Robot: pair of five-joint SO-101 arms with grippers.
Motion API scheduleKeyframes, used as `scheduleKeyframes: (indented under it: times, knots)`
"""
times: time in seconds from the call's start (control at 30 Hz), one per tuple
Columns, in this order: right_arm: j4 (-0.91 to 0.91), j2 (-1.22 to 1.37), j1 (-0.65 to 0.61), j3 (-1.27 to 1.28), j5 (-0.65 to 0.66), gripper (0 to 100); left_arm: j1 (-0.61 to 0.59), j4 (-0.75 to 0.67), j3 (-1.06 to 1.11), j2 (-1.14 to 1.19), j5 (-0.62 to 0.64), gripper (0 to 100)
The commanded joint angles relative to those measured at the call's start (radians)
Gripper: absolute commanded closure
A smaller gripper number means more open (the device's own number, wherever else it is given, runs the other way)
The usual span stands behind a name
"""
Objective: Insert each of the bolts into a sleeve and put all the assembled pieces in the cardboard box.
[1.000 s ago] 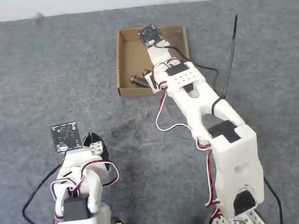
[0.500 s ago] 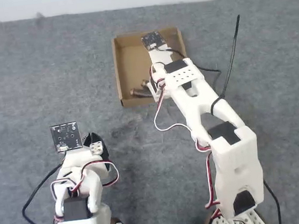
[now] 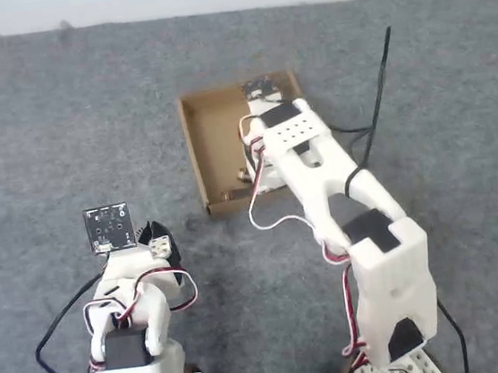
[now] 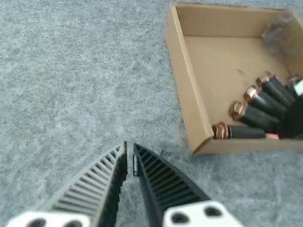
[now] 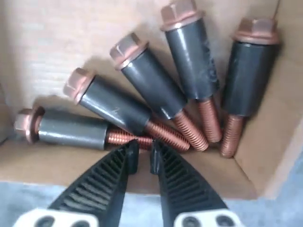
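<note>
Now we see five assembled pieces, each bolt inside a dark sleeve, lying like a fan in one corner of the cardboard box. The right fingers hang just above the threaded ends, almost closed and holding nothing. The left fingers are also almost closed and empty, over the grey desk near the box.

Five copper bolts noted seated in dark sleeves, laid flat, fanned with threaded ends converging; all contained in open cardboard box, against one wall, near a corner
</note>
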Motion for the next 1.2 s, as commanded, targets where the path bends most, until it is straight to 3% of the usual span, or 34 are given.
scheduleKeyframes:
  times: [0.0, 0.17, 0.4, 0.53, 0.97, 1.17]
  knots:
    - [0.070, -0.153, -0.035, -0.014, -0.081, 96.1, -0.005, 0.005, -0.016, -0.017, -0.014, 98]
    - [0.177, -0.232, -0.031, -0.015, -0.169, 96.0, -0.005, 0.005, -0.016, -0.017, -0.014, 98]
    - [0.236, -0.346, 0.111, 0.002, -0.169, 96.1, -0.005, 0.005, -0.016, -0.017, -0.014, 98]
    - [0.236, -0.463, 0.147, 0.143, -0.167, 96.1, -0.005, 0.003, -0.016, -0.017, -0.014, 98]
    - [-0.131, -0.883, 0.358, 0.841, 0.003, 95.9, -0.003, 0.003, -0.016, -0.017, -0.014, 98]
    - [-0.196, -1.027, 0.421, 1.048, 0.043, 95.7, -0.003, 0.003, -0.016, -0.017, -0.014, 98]
